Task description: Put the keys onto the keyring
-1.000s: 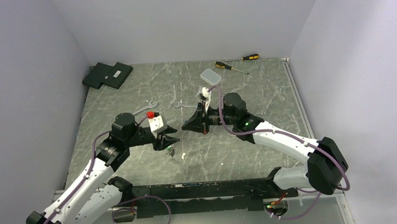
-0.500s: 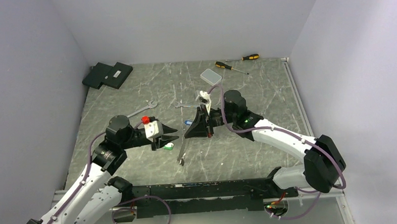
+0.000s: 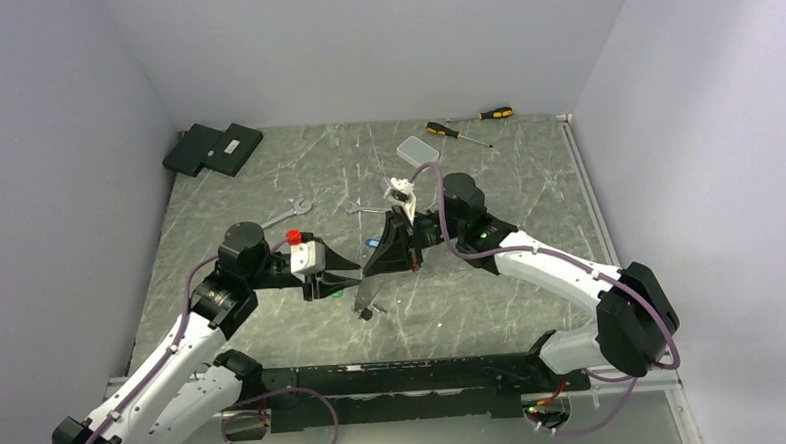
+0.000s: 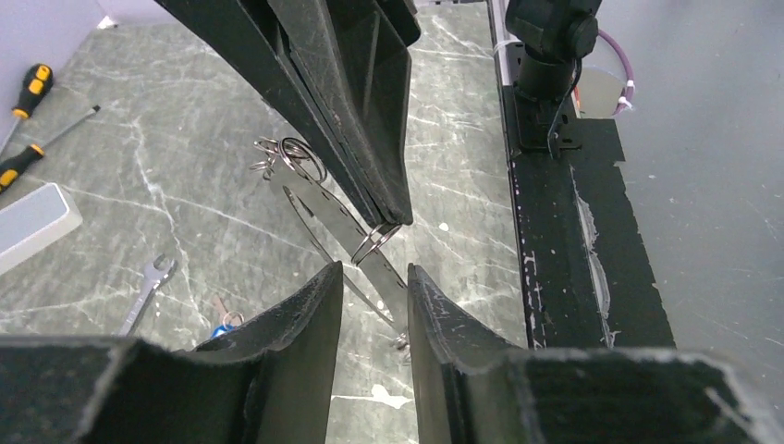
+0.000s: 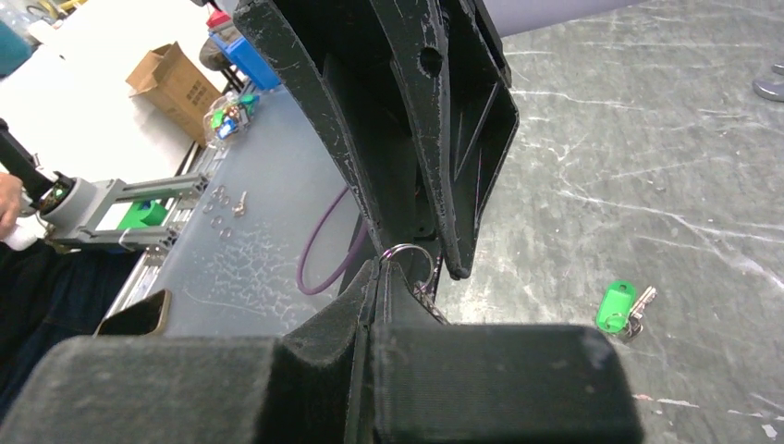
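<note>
My right gripper is shut on the small wire ring at the top of the keyring, a pale grey perforated band hanging slantwise over the table. More wire rings cluster at the band's far end. My left gripper is open, a finger on each side of the band just below the right gripper's tips. Gaps show between the fingers and the band. From above, the left gripper meets the right one tip to tip, the band dangling below. A green-tagged key and a blue-tagged key lie on the table.
A clear plastic box, two screwdrivers and two spanners lie behind the grippers. Black boxes sit at the back left. The black mounting rail runs along the near edge.
My left gripper has stayed close to the right gripper's tips, its jaws narrower. The right gripper has shifted slightly towards the near edge, and the band now hangs beneath it.
</note>
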Available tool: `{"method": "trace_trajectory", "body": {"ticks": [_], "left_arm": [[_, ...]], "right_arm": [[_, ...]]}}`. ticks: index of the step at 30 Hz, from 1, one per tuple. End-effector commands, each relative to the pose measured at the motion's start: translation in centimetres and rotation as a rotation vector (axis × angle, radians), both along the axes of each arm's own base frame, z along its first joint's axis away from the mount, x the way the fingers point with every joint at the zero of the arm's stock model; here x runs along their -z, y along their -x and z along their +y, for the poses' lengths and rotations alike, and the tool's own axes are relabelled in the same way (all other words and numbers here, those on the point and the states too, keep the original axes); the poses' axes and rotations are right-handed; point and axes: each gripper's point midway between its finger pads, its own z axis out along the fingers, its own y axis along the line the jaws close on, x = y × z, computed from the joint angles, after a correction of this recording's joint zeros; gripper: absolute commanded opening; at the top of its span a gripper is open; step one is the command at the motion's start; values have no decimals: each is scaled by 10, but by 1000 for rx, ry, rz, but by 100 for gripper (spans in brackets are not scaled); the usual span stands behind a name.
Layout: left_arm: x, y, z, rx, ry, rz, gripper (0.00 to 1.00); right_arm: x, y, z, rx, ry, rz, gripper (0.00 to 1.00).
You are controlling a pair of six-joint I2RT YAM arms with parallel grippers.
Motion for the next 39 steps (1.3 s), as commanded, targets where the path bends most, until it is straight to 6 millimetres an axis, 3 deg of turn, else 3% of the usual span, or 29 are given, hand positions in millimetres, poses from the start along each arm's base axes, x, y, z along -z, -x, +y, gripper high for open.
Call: {"method": "trace_trajectory", "body": {"ticks": [1, 7, 12, 17, 19, 24, 27, 30, 35, 39], "left_arm": [[-26, 6, -6, 61, 72, -65, 35], [-28, 8, -8, 80, 83, -56, 32], [-27, 9, -7, 82, 74, -69, 13], [-25, 8, -5, 73, 59, -76, 8], [-26, 7, -5, 69, 60, -87, 0], [-22, 3, -3, 28, 29, -18, 0], [-18, -6, -2, -23, -17, 43, 0], [-14, -12, 0, -48, -58, 65, 0], [-10, -25, 4, -117, -125, 108, 0], [-6, -26, 6, -129, -166, 138, 0]], "right_arm": [[-34, 2, 2, -58, -98, -101, 0], [-34, 3, 3, -82, -102, -91, 0], [-38, 4, 3, -87, -108, -98, 0], [-41, 5, 2, -95, -109, -102, 0], [-43, 5, 2, -97, -110, -103, 0], [-37, 2, 4, -82, -86, -85, 0], [-27, -4, 4, -44, -39, -82, 26], [-17, -12, 1, 35, 29, -107, 41], [3, -30, -8, 198, 156, -186, 44], [6, -35, -11, 256, 182, -232, 41]]}}
